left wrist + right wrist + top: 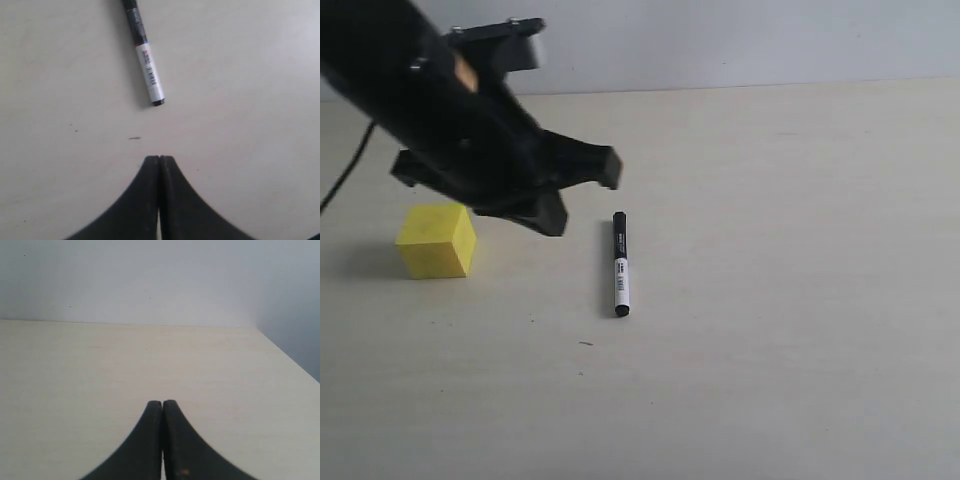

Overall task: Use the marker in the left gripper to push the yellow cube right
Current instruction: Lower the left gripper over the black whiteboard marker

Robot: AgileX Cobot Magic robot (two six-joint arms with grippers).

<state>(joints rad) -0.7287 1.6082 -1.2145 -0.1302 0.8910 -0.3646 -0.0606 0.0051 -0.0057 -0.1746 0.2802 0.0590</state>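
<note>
The yellow cube point(437, 240) sits on the table at the left, partly under my left gripper's dark body. The marker point(620, 265) lies loose on the table to the cube's right, black cap away from the camera and white barrel nearer. My left gripper point(572, 190) hangs in the air between the two, touching neither. In the left wrist view its fingertips point(159, 158) are pressed together with nothing between them, and the marker point(145, 55) lies on the table ahead of them. My right gripper point(162, 402) is shut on nothing over bare table.
The pale wooden table point(790, 300) runs back to a light wall point(740, 40). A small dark speck point(585, 343) lies near the marker's white end. A black cable point(345, 170) hangs at the far left. The right wrist view shows the table's corner point(256, 329).
</note>
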